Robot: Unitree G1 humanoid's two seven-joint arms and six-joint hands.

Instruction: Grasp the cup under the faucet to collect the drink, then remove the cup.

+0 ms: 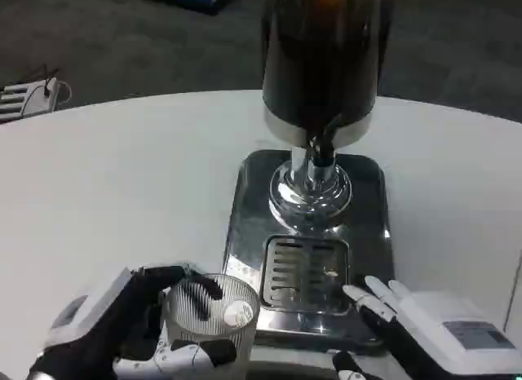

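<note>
A clear ribbed plastic cup (210, 315) is held upright above the table near its front edge, left of the dispenser's base. My left hand (122, 327) wraps around it, black fingers on its far side and thumb on its near side. The drink dispenser (320, 62) has a dark tank full of brown liquid on a chrome column, with a black faucet (324, 148) pointing down over the slotted drip tray (303, 270). My right hand (424, 327) lies open at the base's front right corner, fingertips pointing toward the tray, holding nothing.
The dispenser's shiny steel base (245, 209) takes up the table's middle front. The round white table (122, 168) stretches left and back. A white box with cables (24, 99) sits on the floor beyond the far left edge.
</note>
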